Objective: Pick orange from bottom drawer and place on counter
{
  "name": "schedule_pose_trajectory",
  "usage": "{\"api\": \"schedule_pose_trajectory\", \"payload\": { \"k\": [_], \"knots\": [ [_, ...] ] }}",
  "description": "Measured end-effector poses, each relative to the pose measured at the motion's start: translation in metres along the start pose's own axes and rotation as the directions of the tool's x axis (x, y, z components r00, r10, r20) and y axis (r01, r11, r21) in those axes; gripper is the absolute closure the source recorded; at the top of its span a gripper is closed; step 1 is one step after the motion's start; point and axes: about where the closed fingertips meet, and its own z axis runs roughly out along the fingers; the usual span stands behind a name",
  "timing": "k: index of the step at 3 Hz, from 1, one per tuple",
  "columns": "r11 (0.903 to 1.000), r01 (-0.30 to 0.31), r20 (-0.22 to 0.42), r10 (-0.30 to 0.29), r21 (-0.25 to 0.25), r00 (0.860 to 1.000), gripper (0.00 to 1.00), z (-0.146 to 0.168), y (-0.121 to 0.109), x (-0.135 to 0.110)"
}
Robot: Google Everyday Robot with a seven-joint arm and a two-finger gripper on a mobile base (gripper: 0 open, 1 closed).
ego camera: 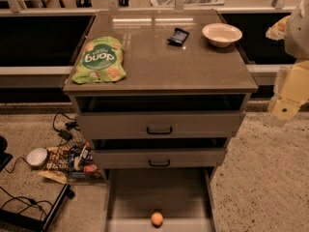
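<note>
Fingers of the gripper (284, 109), at the right edge beside the worktop (159, 66): spread. One orange (157, 219) lies in the open bottom drawer (159, 192). On the worktop: one green bag (99, 61), one dark packet (178, 36), one bowl (222, 34).

- The end effector (285, 108) is at the right edge, beside the desk (193, 66). The edge cuts off part of its arm (298, 79).
- The front of the bottom drawer (159, 192) is cut off by the lower edge.
- The dark packet (178, 36) is too small to read.
- The top drawer (159, 104) and middle drawer (159, 144) are too dark to see into.
</note>
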Motion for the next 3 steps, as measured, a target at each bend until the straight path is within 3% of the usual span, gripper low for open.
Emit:
{"api": "schedule_pose_trajectory", "payload": {
  "k": [2,3],
  "knots": [
    [0.9994,-0.017,0.005,0.016,0.03,1.0,0.0,0.003,-0.002,0.009],
    [0.9992,-0.032,0.048,0.031,0.024,0.998,0.0,0.033,0.005,0.031]
  ]
}}
